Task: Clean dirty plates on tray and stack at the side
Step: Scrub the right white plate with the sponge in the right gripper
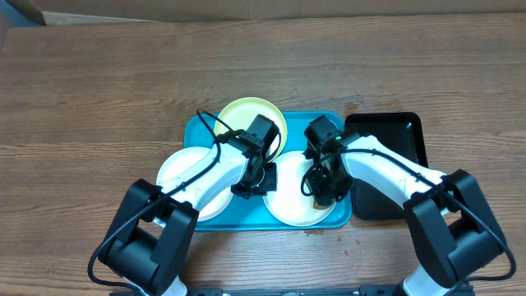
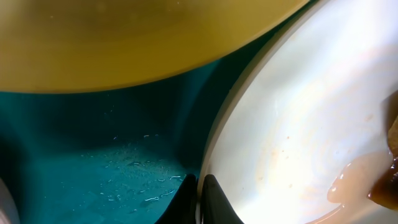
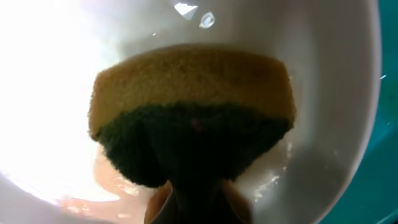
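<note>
1. Right claw [image 3: 186, 196]: pressed together on a yellow rectangular foam sponge with a dark green scouring face [image 3: 193, 106], pinching it by the green side. The sponge lies just ahead of the tips, flat against the hollow of a white round shallow plate [image 3: 317, 56]. It is held so, by my judgement, for scrubbing.
2. Pale orange wet smear [image 3: 115, 180]: on that plate, just left of the right claw's tips, not yet wiped away.
3. Left claw [image 2: 199, 190]: fingers pressed together at the same plate's rim, apparently nipping it. This likely steadies the plate against the sponge's push.
4. Bright turquoise rectangular plastic tray [image 2: 93, 155]: beneath and left of the left claw, beaded with water. It carries all three plates.
5. Pale yellow-green round plate [image 2: 137, 37]: beyond the left claw, its rim overhanging the tray floor.
6. Second white round plate [image 1: 185, 177]: out to the left claw's left, overhanging the tray's edge.
7. Black rectangular tray [image 1: 390, 136]: just beside the turquoise tray, on the right claw's outer side.
8. Brown wooden table [image 1: 99, 90]: farthest out. No plate is stacked at the side yet, so the task looks early.
</note>
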